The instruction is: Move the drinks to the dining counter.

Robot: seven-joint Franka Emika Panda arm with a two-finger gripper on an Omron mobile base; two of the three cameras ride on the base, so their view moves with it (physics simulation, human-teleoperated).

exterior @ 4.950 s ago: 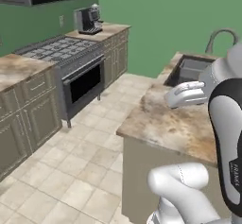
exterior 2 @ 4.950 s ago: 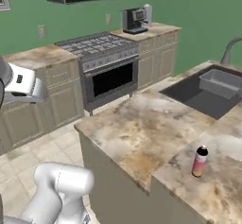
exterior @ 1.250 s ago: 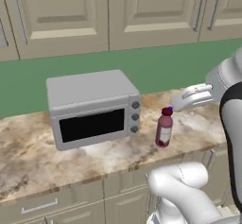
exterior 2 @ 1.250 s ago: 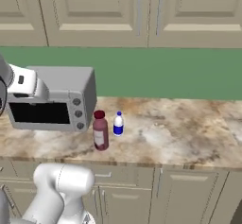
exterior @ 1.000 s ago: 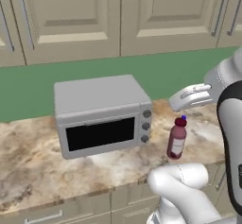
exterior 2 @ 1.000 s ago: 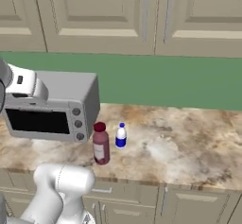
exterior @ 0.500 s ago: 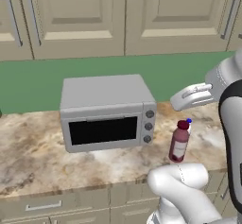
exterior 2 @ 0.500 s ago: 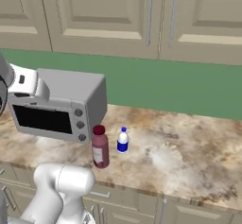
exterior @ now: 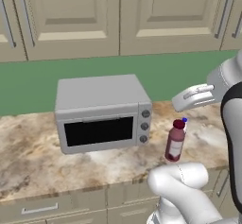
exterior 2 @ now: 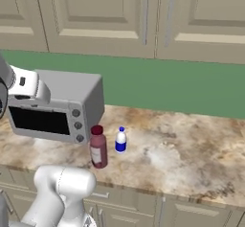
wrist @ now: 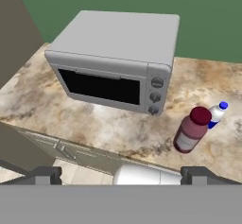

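Two of the drinks stand together on a marbled counter over beige cabinets. The larger dark maroon bottle [exterior: 175,141] [exterior 2: 98,147] [wrist: 191,130] is in front. The small white-and-blue bottle [exterior 2: 120,140] [wrist: 216,114] is just behind it, and in the left base view only its blue cap [exterior: 184,120] shows. My gripper [wrist: 122,175] hangs open and empty, high and out in front of the counter's front edge, well clear of both bottles. Its fingertips [wrist: 45,174] stand far apart. The dining counter is out of view.
A grey toaster oven [exterior: 101,111] [exterior 2: 52,107] [wrist: 118,60] sits on the counter left of the bottles, close to the maroon one. Beige wall cabinets [exterior: 118,15] hang above a green wall. Bare counter [exterior 2: 191,159] stretches to the right of the bottles.
The camera has moved with the base: the earlier view of stove and island has given way to this counter. Over the last second the picture has only drifted slightly. The gripper stays open.
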